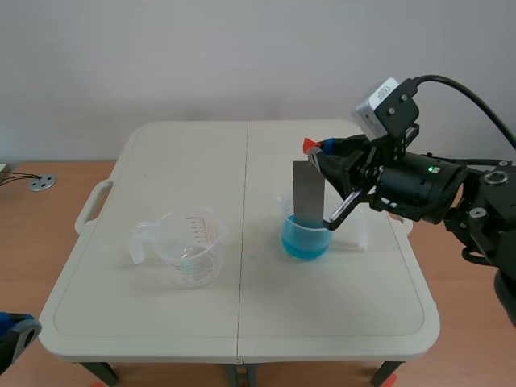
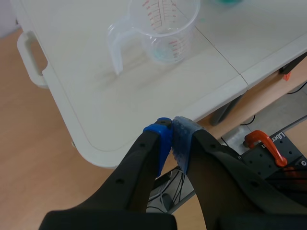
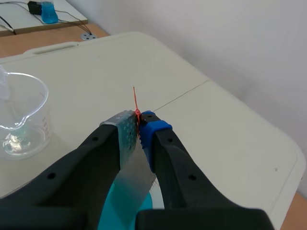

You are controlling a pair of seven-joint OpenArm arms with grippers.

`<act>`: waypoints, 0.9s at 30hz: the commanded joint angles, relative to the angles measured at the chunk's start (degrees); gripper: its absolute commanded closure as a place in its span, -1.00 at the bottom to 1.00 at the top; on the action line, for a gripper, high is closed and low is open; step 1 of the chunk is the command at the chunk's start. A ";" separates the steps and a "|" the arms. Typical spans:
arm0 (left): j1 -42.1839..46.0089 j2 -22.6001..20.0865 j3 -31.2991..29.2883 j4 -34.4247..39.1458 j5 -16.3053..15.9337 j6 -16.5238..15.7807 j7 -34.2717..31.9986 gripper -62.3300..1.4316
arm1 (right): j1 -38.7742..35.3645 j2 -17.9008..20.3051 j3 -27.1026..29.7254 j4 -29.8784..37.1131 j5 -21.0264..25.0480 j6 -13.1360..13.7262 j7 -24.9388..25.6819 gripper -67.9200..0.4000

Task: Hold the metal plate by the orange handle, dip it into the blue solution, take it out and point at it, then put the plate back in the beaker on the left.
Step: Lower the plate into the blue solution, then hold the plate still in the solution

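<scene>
One grey metal plate [image 1: 307, 192] in one blue-solution beaker [image 1: 306, 239], right gripper [image 1: 320, 155] pinching its orange handle [image 1: 310, 145], one clear plastic beaker [image 1: 191, 246] at nine o'clock, left gripper [image 2: 171, 132] closed, empty.

orange handle [image 3: 136, 106] mostly hidden inside right hand [image 3: 140, 125] | left hand [image 1: 16, 333] cut off at scene corner

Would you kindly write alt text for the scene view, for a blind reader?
The right gripper holds a metal plate upright by its orange handle, lower end inside a beaker of blue solution; a clear measuring beaker stands left of it.
</scene>
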 commanded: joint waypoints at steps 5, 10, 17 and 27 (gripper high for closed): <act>-0.17 0.26 -0.15 0.33 -0.22 0.04 -0.96 0.87 | 1.42 -0.09 0.07 -0.96 -1.44 0.44 1.20 0.95; -0.17 0.26 -0.15 0.33 -0.22 0.04 -0.94 0.87 | 1.42 -0.07 0.07 -1.44 -2.32 0.44 1.36 0.95; -0.17 0.26 -0.15 0.33 -0.22 0.04 -0.92 0.87 | 1.42 -0.04 0.07 -1.44 -2.97 0.44 1.36 0.95; -0.17 0.26 -0.15 0.28 -0.20 0.02 -0.50 0.87 | 1.42 -0.04 0.07 -1.44 -3.19 0.44 1.36 0.95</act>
